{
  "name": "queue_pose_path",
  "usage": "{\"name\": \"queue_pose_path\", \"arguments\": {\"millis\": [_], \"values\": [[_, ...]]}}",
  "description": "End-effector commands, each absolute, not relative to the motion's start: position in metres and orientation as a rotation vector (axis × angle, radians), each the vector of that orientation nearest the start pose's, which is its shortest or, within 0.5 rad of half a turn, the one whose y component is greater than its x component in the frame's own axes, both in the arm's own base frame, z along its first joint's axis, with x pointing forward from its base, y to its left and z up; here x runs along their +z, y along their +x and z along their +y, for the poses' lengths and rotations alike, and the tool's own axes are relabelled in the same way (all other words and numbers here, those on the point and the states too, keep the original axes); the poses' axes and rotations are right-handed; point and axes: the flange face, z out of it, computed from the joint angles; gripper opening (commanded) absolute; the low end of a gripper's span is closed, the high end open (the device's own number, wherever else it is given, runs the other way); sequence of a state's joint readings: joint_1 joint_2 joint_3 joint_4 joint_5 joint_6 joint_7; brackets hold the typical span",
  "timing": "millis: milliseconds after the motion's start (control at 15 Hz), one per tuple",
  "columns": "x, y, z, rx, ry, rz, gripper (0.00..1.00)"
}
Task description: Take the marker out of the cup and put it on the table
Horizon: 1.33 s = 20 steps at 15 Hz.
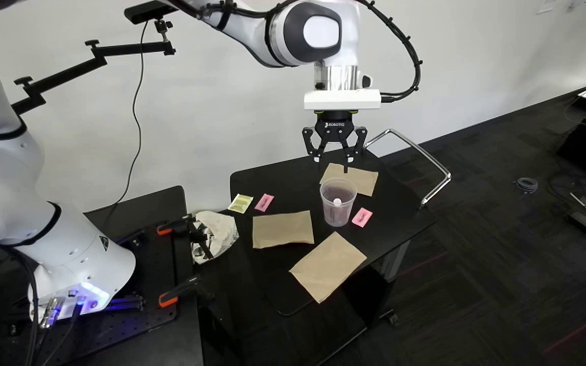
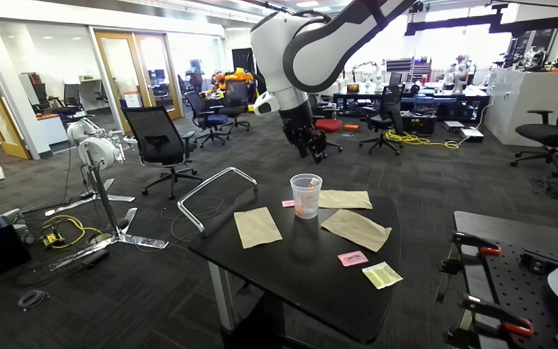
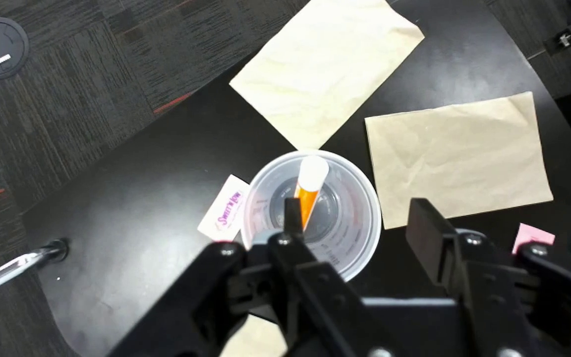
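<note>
The marker, orange with a white end, leans inside the cup with its white end up near the rim. It shows in the wrist view (image 3: 307, 199) and in both exterior views (image 1: 337, 202) (image 2: 313, 182). The translucent cup (image 1: 334, 217) (image 2: 311, 205) (image 3: 360, 218) stands upright on the black table (image 1: 293, 190) (image 2: 298, 266) (image 3: 142, 198). My gripper (image 1: 331, 165) (image 2: 311, 156) (image 3: 355, 213) is open and empty, above the cup and apart from it. In the wrist view, one finger overlaps the cup and hides the marker's lower part; the other finger appears beside the cup.
Tan paper pieces (image 1: 283, 230) (image 2: 258, 228) (image 3: 459, 158) lie around the cup. A pink packet (image 1: 362, 217) (image 3: 224, 210) lies close beside it. Another pink packet (image 1: 264, 202) (image 2: 353, 258) and a yellow packet (image 1: 240, 203) (image 2: 381, 275) lie farther off. A metal bar (image 1: 425, 152) (image 2: 216, 179) rises at the table's edge.
</note>
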<state>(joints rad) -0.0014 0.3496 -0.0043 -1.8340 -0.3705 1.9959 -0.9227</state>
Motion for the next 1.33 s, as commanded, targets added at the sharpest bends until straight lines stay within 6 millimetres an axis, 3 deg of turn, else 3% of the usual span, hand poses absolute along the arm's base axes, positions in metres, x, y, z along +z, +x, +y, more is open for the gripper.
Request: {"name": "queue_pose_path", "arguments": {"millis": [0,1267], "values": [[0.327,0.630,-0.028,0.499,-2.795,-1.788,0.59],[0.296,0.647,-0.028,0.475,-2.768,-1.836,0.54]]}}
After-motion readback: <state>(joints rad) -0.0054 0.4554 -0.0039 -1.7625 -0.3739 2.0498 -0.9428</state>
